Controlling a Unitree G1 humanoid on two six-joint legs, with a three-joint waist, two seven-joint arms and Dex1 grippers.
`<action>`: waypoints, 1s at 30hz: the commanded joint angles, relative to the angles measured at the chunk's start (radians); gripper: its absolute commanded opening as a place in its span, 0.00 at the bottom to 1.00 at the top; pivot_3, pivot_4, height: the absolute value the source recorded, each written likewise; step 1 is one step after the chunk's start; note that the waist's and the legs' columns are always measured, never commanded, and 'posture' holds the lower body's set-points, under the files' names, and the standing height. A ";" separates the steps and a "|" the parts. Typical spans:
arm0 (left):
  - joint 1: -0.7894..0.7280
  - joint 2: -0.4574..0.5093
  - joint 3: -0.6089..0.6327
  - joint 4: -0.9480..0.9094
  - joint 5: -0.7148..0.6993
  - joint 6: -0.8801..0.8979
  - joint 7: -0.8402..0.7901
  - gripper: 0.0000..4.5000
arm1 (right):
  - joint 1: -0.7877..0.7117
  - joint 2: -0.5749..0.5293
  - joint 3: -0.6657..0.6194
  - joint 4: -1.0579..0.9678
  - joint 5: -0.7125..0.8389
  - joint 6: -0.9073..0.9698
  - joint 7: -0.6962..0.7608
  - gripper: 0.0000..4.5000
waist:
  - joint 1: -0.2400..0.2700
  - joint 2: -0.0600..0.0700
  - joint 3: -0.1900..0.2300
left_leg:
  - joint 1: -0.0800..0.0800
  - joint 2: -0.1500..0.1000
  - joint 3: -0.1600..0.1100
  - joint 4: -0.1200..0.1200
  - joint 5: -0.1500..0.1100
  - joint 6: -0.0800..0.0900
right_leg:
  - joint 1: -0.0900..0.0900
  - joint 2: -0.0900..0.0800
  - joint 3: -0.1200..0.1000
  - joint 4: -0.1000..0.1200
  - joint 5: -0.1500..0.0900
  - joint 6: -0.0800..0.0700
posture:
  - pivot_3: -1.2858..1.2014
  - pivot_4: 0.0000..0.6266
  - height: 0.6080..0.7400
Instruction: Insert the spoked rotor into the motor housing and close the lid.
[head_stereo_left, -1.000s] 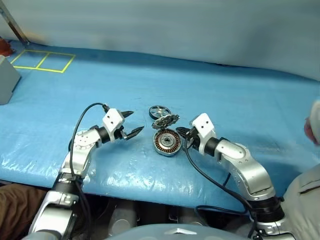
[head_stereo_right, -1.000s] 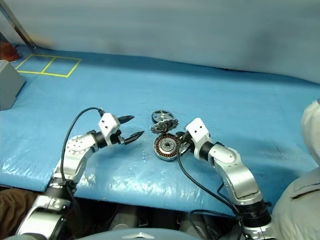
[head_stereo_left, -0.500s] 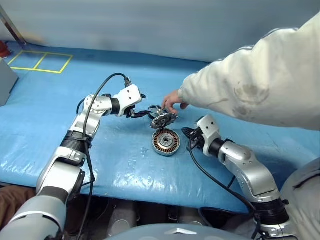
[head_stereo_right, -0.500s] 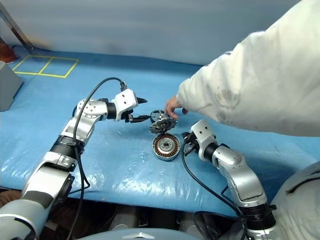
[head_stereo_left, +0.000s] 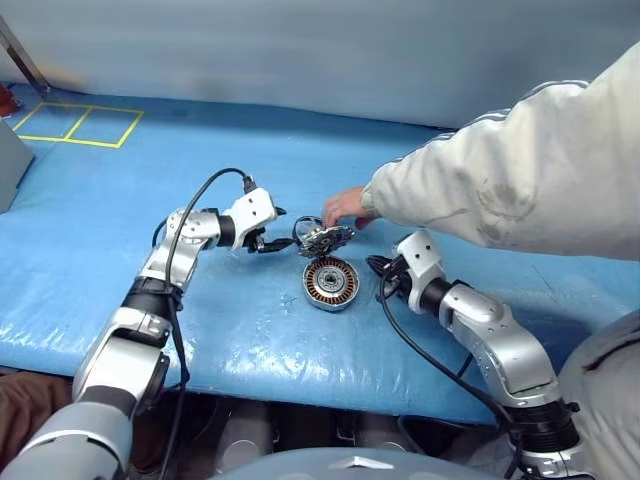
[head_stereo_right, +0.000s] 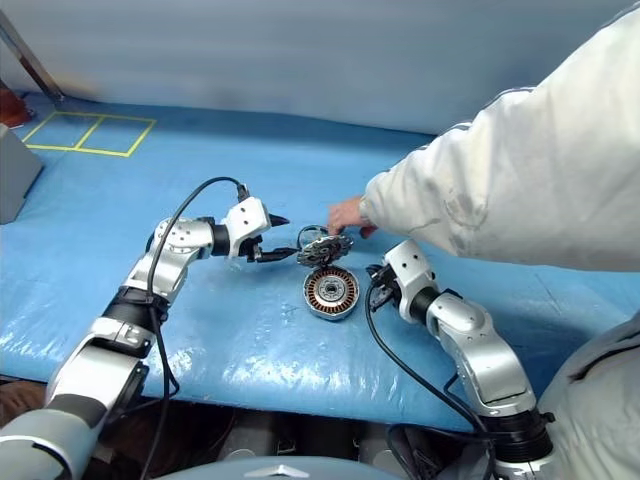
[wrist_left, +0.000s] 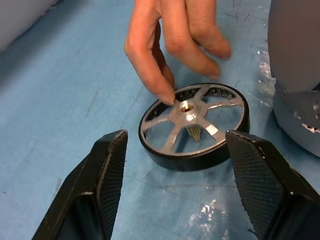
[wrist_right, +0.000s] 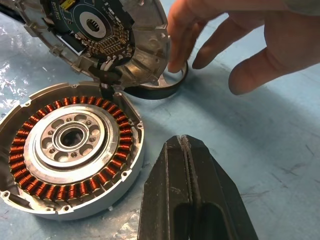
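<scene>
A: Where does the spoked rotor (wrist_left: 194, 126) lie relative to the left gripper (wrist_left: 175, 165)?
B: Centre of the left wrist frame, flat on the blue sheet (head_stereo_left: 200, 330), just beyond the gap between the two spread black fingers (wrist_left: 107, 170); neither finger touches it.

A: What else contacts the rotor?
B: A person's hand (wrist_left: 170, 45), entering from the top of the frame, has one fingertip at the silvery hub.

A: And the motor housing (wrist_right: 70, 150)?
B: Lower left of the right wrist frame, open, its copper windings ringing a silvery metal hub. The lid (wrist_right: 100, 37) stands tilted up from its far rim, inner face showing, with the rotor's dark rim visible behind it.

A: State of the right gripper (wrist_right: 187, 150)?
B: Fingers pressed together, empty, just beside the housing, at lower centre of that frame.
</scene>
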 joint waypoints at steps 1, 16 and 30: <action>0.049 -0.005 0.043 -0.090 -0.052 0.010 0.010 0.73 | -0.003 0.002 -0.032 -0.023 0.006 -0.028 -0.008 0.00 | 0.000 0.000 0.000 | 0.000 0.000 0.000 0.000 0.000 0.000 | 0.000 0.000 0.000 0.000 0.000 0.000 | 0.52 0.24 1.00; 0.228 -0.021 0.097 -0.209 -0.119 0.036 0.084 0.73 | -0.012 -0.007 -0.041 -0.008 0.009 -0.036 0.001 0.00 | 0.001 0.000 0.000 | 0.001 0.000 0.000 0.002 0.001 0.000 | 0.002 -0.001 0.000 0.001 0.001 0.001 | 0.52 0.24 1.00; 0.415 -0.076 0.117 -0.344 -0.228 0.057 0.085 0.73 | -0.027 -0.125 -0.090 -0.001 0.037 -0.028 0.103 0.04 | 0.001 0.000 0.000 | 0.003 0.000 -0.001 0.003 0.000 0.001 | 0.003 -0.002 0.000 0.001 0.001 0.001 | 0.52 0.24 1.00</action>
